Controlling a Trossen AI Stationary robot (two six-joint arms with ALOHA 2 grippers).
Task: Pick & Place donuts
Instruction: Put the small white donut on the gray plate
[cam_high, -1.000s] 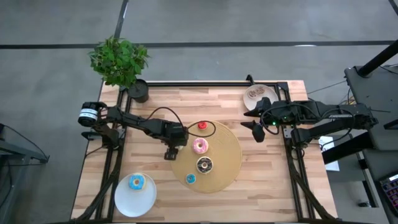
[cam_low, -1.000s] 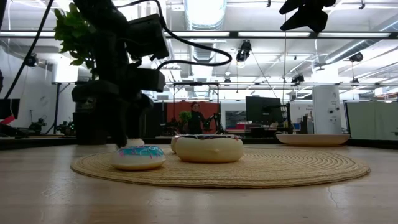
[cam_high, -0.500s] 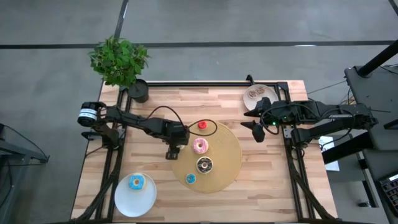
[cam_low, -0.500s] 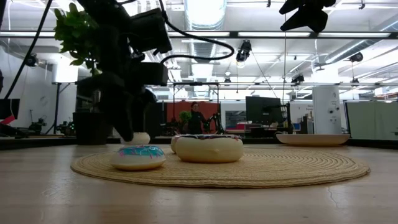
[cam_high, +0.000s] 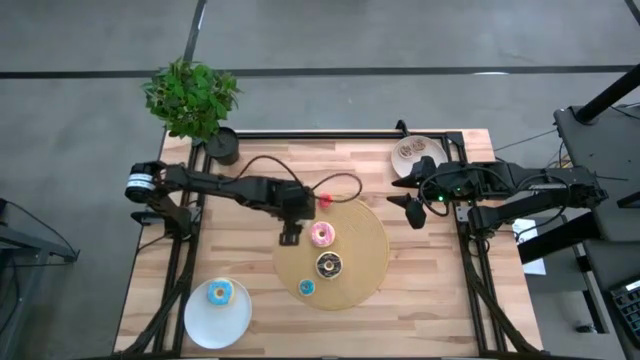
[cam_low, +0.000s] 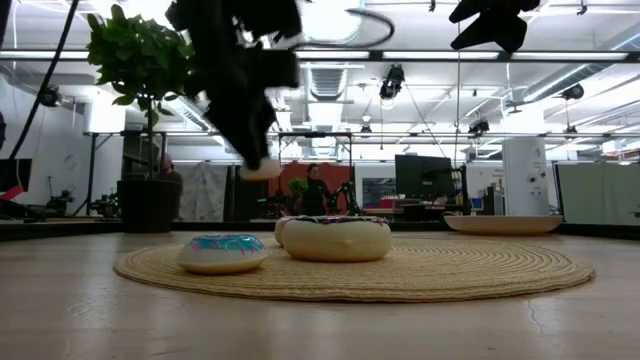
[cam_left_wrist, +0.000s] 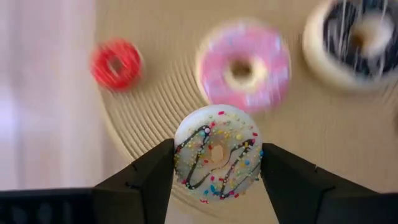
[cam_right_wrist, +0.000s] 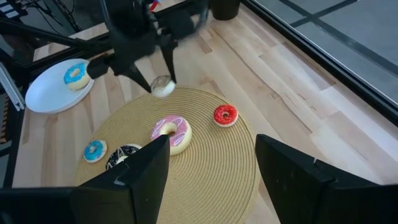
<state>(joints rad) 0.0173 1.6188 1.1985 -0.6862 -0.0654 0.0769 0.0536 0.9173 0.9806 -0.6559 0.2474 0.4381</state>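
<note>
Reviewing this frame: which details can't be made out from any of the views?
- White plate at the far right corner: the right arm covers part of it in the high view, and its contents are too small to identify.
- Held cream donut: hidden under the left gripper in the high view.
- Small blue donut on the woven mat: icing detail too small there.
- Pink donut: blurred in the left wrist view.

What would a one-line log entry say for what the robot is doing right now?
left gripper: shut on cream donut, lifted above mat | right gripper: open, waiting at table's right edge | on mat: pink donut, chocolate donut
</note>
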